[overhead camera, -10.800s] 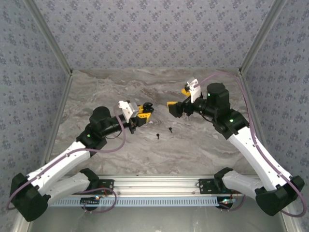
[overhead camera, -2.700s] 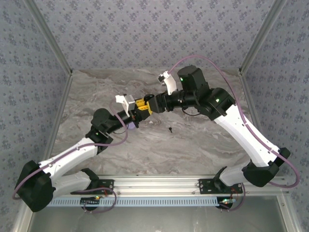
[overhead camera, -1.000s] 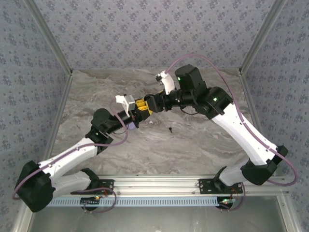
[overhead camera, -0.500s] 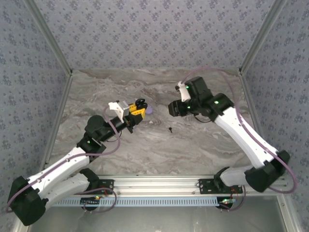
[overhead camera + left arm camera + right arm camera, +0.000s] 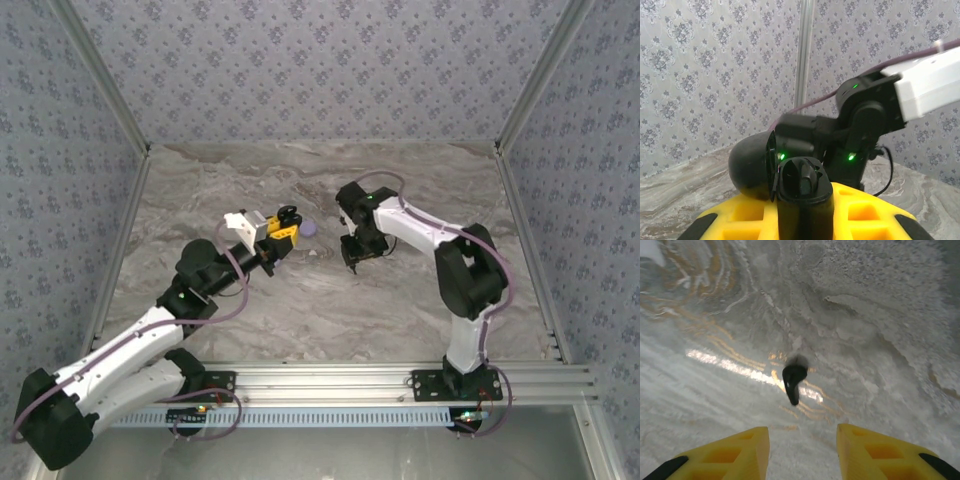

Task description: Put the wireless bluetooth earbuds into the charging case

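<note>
The black charging case (image 5: pixel 805 205) stands upright with its lid (image 5: pixel 751 167) hinged open to the left, and my left gripper (image 5: pixel 281 227) is shut on it. In the top view the case (image 5: pixel 289 213) is held above the table, left of centre. A dark shape sits in one of its slots; I cannot tell whether it is a bud. One black wireless bluetooth earbud (image 5: pixel 793 380) lies on the marble just ahead of my right gripper (image 5: pixel 802 442). That gripper (image 5: pixel 353 257) points down at the table, and its yellow fingers (image 5: pixel 735 452) are open with nothing between them.
A small lavender object (image 5: pixel 310 228) lies on the marble table (image 5: pixel 400 310) just right of the held case. Patterned walls with metal corner posts (image 5: pixel 525 90) close in the back and sides. The right arm's elbow (image 5: pixel 470 270) rises over the right half.
My right arm has pulled back from the case and dropped low over the black earbud, its fingers narrowing somewhat. My left arm has shifted slightly left, still gripping the case.
</note>
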### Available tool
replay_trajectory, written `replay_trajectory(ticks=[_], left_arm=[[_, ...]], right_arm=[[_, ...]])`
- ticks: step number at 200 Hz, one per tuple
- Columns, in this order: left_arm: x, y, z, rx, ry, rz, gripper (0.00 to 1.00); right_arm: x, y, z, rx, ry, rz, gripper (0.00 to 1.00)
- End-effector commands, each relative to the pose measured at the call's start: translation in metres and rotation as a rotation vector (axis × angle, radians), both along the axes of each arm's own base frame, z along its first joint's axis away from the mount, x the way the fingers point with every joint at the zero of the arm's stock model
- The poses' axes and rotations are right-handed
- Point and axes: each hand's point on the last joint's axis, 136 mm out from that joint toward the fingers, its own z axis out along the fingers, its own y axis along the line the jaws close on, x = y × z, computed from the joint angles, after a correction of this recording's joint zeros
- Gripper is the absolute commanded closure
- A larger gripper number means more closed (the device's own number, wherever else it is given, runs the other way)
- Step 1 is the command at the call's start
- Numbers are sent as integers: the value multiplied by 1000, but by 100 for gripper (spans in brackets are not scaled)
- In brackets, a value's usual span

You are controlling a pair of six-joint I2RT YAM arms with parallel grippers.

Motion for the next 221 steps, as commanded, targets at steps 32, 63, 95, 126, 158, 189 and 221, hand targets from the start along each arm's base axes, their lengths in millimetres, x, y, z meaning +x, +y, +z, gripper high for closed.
replay_trajectory(ticks=[32, 63, 95, 126, 158, 189, 221], left_arm=[[-3, 4, 8, -10, -34, 12, 100], [-3, 4, 9, -9, -36, 11, 100], [-4, 4, 10, -12, -39, 11, 100], [-3, 4, 10, -13, -40, 12, 100], [-4, 4, 11, -14, -42, 11, 100], [-3, 3, 10, -17, -39, 8, 100], [-2, -2, 9, -22, -37, -11, 100]], right_arm=[[6, 15, -26, -33, 48, 44, 60], [8, 19, -36, -40, 57, 48, 62], [10, 16, -44, -66, 63, 47, 65], [9, 13, -50, -90, 70, 53, 68], [9, 15, -48, -80, 61, 54, 74], [14, 20, -14, -22, -23, 49, 76], [13, 23, 58, 113, -182, 7, 76]])
